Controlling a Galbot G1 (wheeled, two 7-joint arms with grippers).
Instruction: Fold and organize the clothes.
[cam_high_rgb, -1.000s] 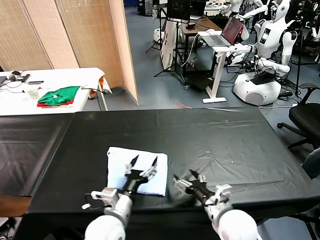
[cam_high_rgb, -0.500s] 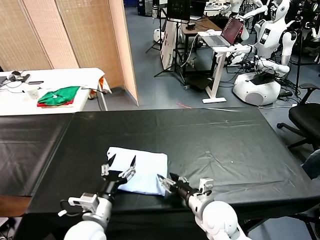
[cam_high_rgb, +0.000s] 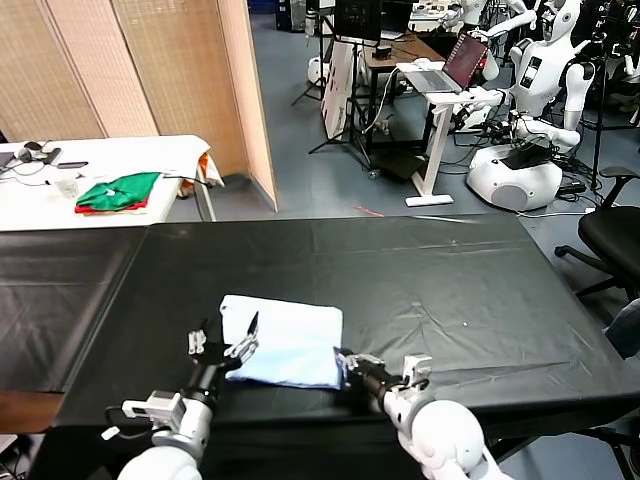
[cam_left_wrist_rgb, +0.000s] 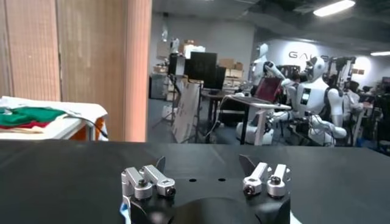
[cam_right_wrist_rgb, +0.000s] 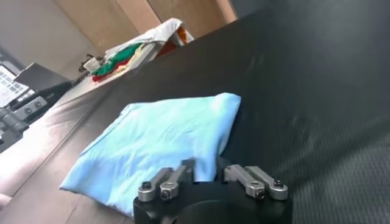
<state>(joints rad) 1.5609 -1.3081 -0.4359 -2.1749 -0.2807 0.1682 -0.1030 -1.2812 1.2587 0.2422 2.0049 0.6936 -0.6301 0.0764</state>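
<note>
**Right hand closed on near edge of folded T-shirt, left hand open beside it**

Pale sky-blue T-shirt of thin soft cloth (cam_high_rgb: 285, 342) lay folded into a rough rectangle on the black-covered bench (cam_high_rgb: 450, 290), near the front edge, a bit left of the middle.

Right hand (cam_high_rgb: 345, 366) was low at the shirt's front-right corner, close to the bench's front edge. Its fingers (cam_right_wrist_rgb: 183, 173) were drawn together and sat right at the shirt's near edge (cam_right_wrist_rgb: 152, 146); cloth appeared pinched between them, though the contact itself was partly hidden by the hand body.

Left hand (cam_high_rgb: 222, 343) hovered at the shirt's left edge, fingers spread wide, nothing between them. Left wrist view showed both fingertip pairs (cam_left_wrist_rgb: 149, 181) well apart over bare black bench cover.

Background: green and red folded garments (cam_high_rgb: 118, 192) on a white-covered side table (cam_high_rgb: 150, 155) beyond the bench's far-left corner, well apart from the shirt.
</note>
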